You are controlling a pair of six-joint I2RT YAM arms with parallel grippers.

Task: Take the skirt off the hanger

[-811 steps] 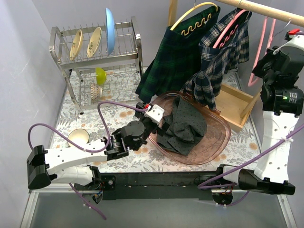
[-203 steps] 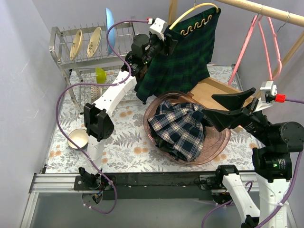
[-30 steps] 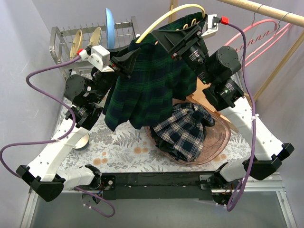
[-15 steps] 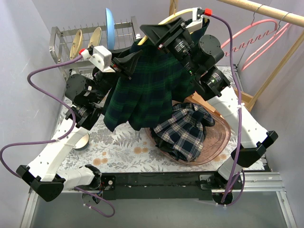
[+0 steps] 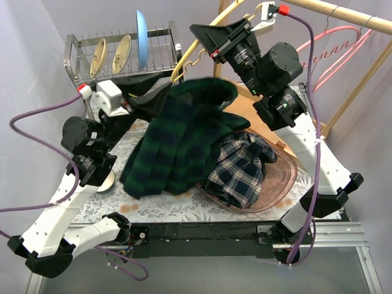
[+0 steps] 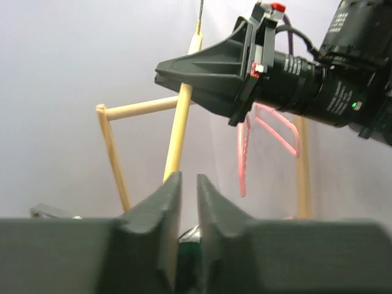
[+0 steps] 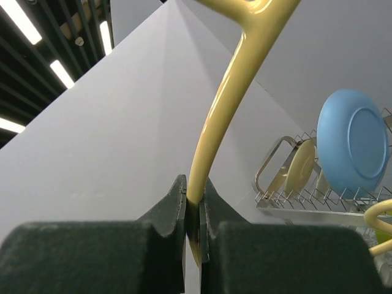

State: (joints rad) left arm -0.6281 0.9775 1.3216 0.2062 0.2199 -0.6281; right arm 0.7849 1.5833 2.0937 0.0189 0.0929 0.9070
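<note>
The dark green plaid skirt [image 5: 177,141] hangs free of the yellow hanger [image 5: 197,50] and drapes down over the table's left middle, its top edge blurred. My left gripper [image 5: 165,92] is near the skirt's upper edge. In the left wrist view the fingers stand almost together [image 6: 188,177], with green cloth [image 6: 186,260] seen low beyond the gap. My right gripper [image 5: 195,30] is raised at the back and shut on the hanger's curved arm. In the right wrist view the yellow bar [image 7: 229,92] runs up out of the closed gripper [image 7: 195,184].
A brown tub [image 5: 278,184] at centre right holds a blue-and-white plaid skirt [image 5: 239,165], with a wooden tray [image 5: 245,110] behind it. A dish rack [image 5: 122,64] with a blue plate [image 5: 142,40] stands back left. Pink hangers [image 5: 331,49] hang on the wooden rail.
The skirt has come off the yellow hanger and dropped down-left. My right gripper has closed on the hanger and lifted it.
</note>
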